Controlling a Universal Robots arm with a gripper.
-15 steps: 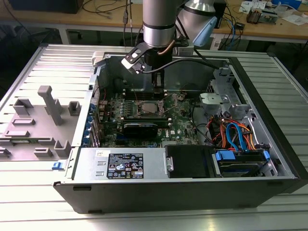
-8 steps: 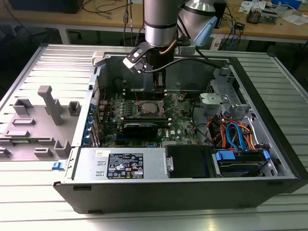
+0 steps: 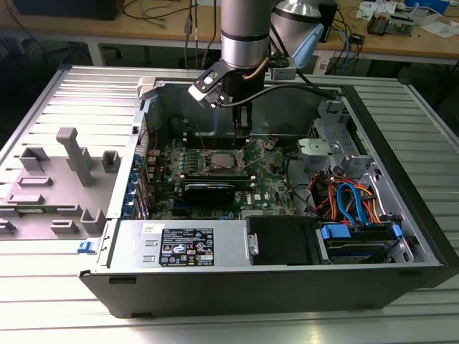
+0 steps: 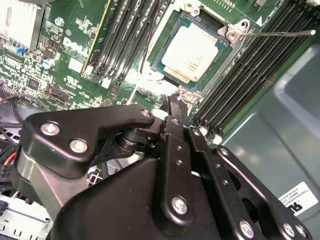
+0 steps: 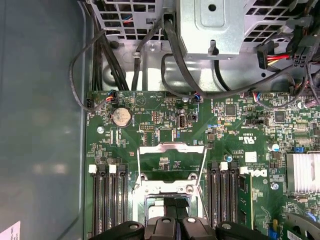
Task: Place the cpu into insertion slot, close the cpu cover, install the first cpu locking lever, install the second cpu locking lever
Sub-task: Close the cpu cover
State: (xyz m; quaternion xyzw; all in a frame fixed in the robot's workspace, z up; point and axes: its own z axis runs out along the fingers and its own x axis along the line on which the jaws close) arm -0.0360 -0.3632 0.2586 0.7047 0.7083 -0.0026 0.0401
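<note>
The cpu point(image 4: 191, 50), a flat silver-grey square, lies in the insertion slot point(image 4: 231, 34) on the green motherboard point(image 3: 269, 179). The cpu cover point(image 5: 172, 147), a thin silvery frame, is swung open, and the board shows through its cut-out. A thin locking lever point(image 4: 280, 34) sticks out sideways from the slot's corner. My gripper point(image 4: 178, 103) hangs just above the slot's edge, apart from the chip, its black fingers pressed together with nothing between them. In the exterior view the gripper point(image 3: 244, 131) reaches down inside the open computer case, right beside the slot point(image 3: 219, 161).
Long black RAM slots point(image 4: 250, 70) flank the socket on both sides. A metal drive cage point(image 5: 212, 30) and bundled cables point(image 3: 344, 197) lie at the exterior view's right. The power supply point(image 3: 183, 244) sits at the case front. A grey fixture point(image 3: 72, 154) stands outside the case.
</note>
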